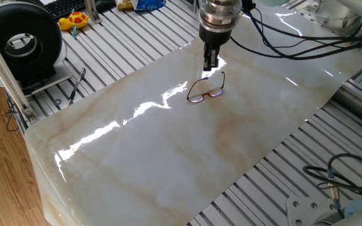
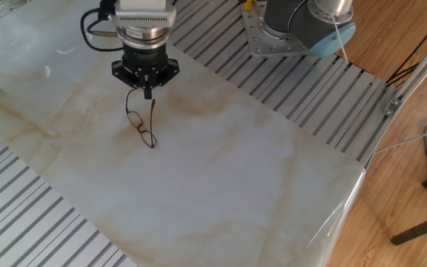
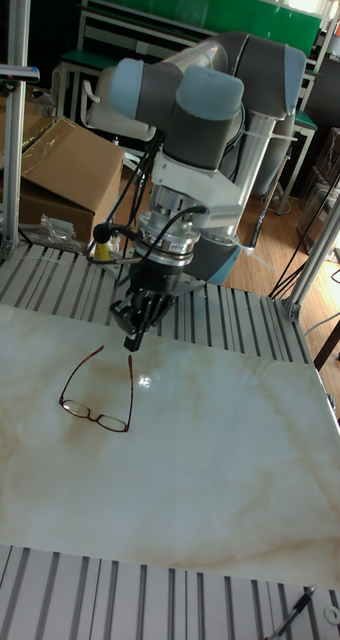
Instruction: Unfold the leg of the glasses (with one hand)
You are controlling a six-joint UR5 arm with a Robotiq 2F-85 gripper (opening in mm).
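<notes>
The glasses [image 3: 95, 390] lie on the marble surface [image 1: 168, 157] with both legs spread out. The tool [image 3: 131, 338] hangs well above the leg tips, fingers pinched together, holding nothing.

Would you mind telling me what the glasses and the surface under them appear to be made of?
The glasses look like thin plastic, dark reddish-brown, with clear lenses, glass or plastic; their mottled rims and temple arms suggest plastic. The tabletop sheet looks like glossy marble-patterned material, possibly laminate or vinyl rather than stone: it carries sharp light reflections and beige veining.
</notes>
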